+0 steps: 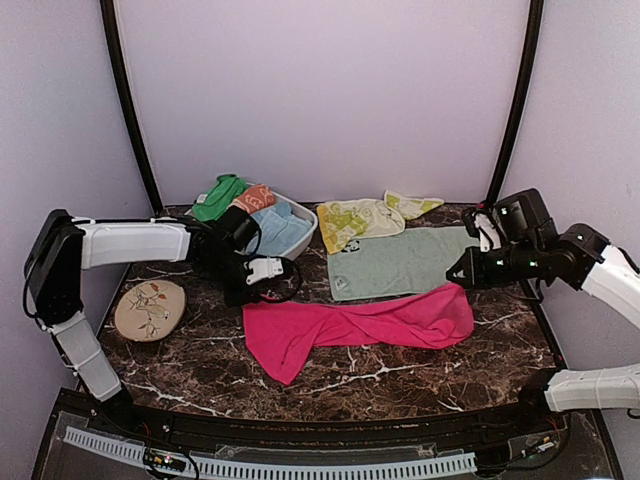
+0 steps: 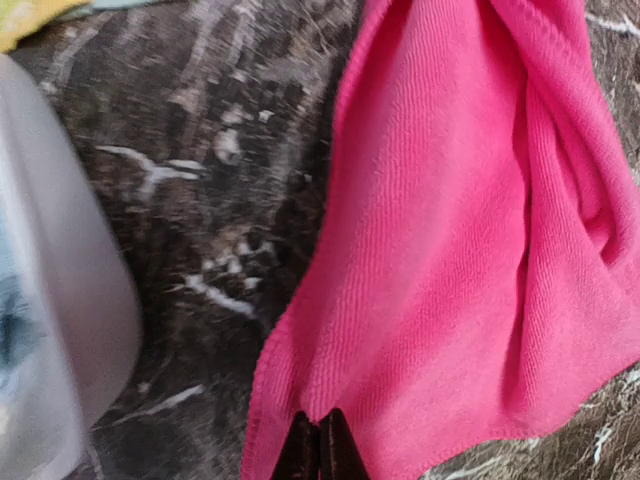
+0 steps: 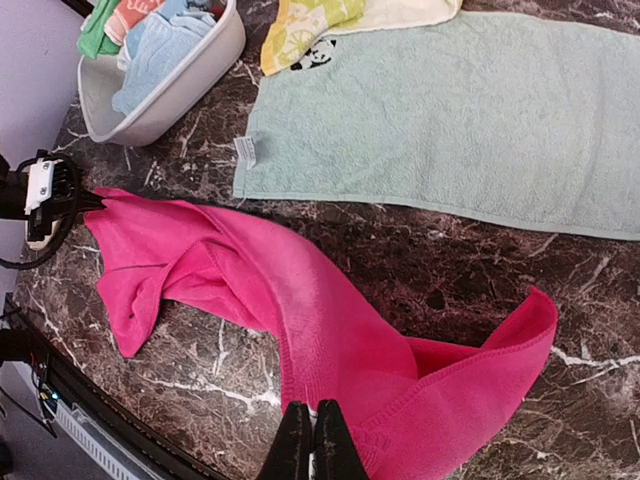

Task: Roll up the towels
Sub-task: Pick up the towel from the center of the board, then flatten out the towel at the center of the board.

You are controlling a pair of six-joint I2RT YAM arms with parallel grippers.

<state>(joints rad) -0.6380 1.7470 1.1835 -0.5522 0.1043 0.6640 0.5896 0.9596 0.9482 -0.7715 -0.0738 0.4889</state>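
Observation:
The hot-pink towel (image 1: 355, 325) lies stretched and crumpled across the middle of the table, and also shows in the left wrist view (image 2: 450, 250) and the right wrist view (image 3: 330, 310). My left gripper (image 1: 250, 298) is shut on its left corner, fingers pinched together (image 2: 320, 447). My right gripper (image 1: 458, 276) is shut on its right end, pinching the hem (image 3: 310, 442). The pale mint towel (image 1: 400, 262) with the panda patch (image 3: 318, 52) lies flat behind the pink one. The yellow-lime towel (image 1: 355, 220) lies across the mint one's far left corner.
A white basin (image 1: 300, 238) holding green, orange and blue cloths stands at the back left, close to my left arm (image 2: 50, 300). A round wooden disc (image 1: 150, 308) with a flower drawing lies at the left. The table's front edge (image 1: 330, 415) is near the pink towel.

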